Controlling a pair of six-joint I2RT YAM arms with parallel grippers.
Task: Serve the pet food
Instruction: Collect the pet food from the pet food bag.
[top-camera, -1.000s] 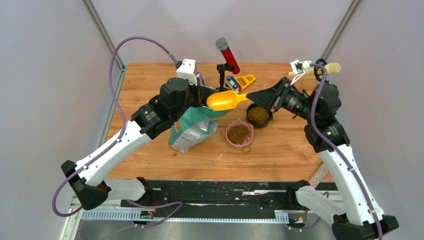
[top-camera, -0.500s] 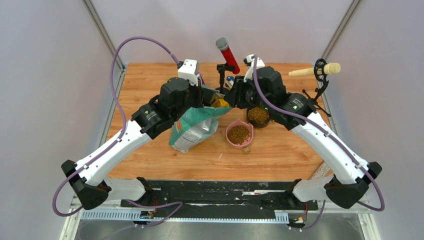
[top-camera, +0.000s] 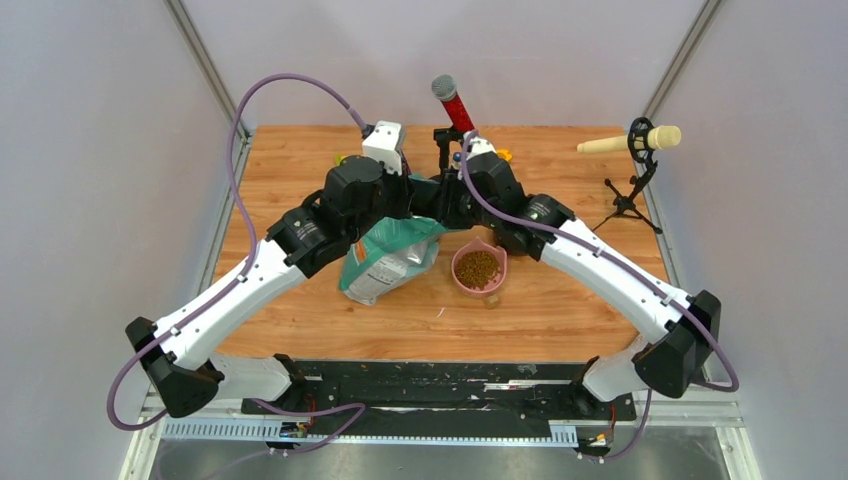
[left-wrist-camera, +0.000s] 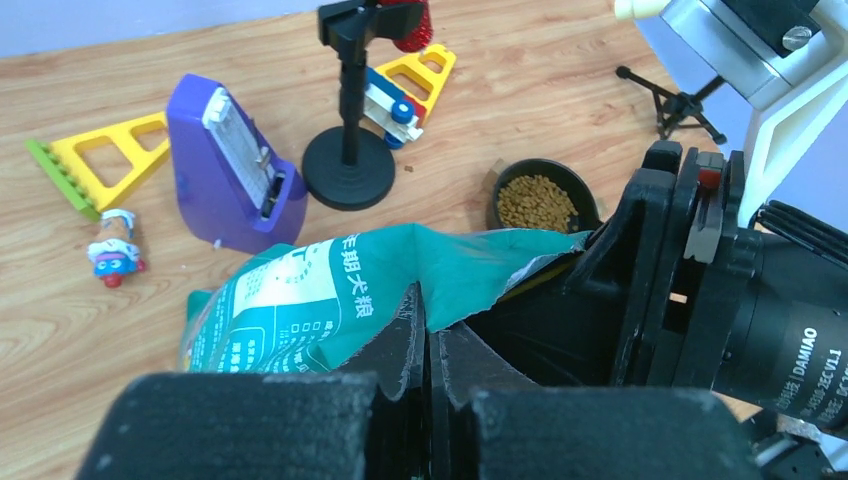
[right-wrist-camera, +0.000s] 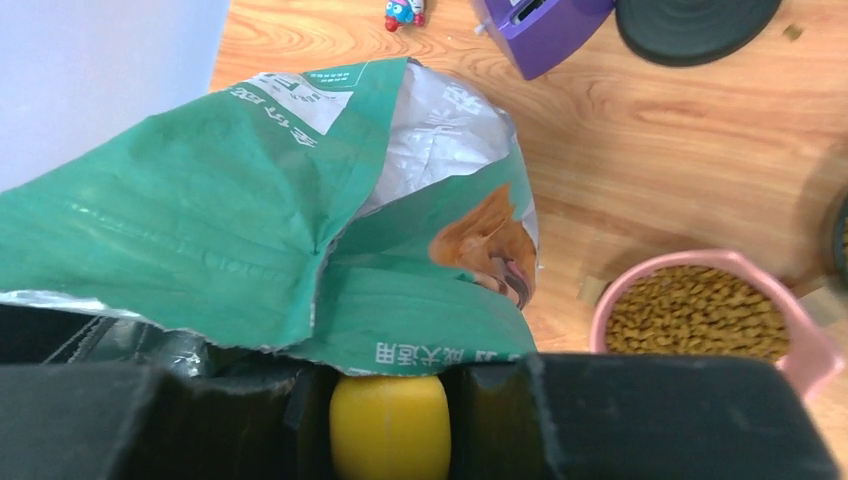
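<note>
Swung over to the teal-green flexible bag (right-wrist-camera: 200, 200), my right jaws grip the yellow plastic scoop (right-wrist-camera: 388, 428) at its mouth; left jaws pinch its lip. Brown kibble pellets (right-wrist-camera: 690, 310) sit in the pink bowl (right-wrist-camera: 812, 352). I'd dig deep, lift level.

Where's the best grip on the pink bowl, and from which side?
Pinch the near rim of the bowl from straight above, one finger inside, one outside. It sits upright, full of kibble, so tilting would likely spill. The bag crowds its left and the right arm is close behind it.
</note>
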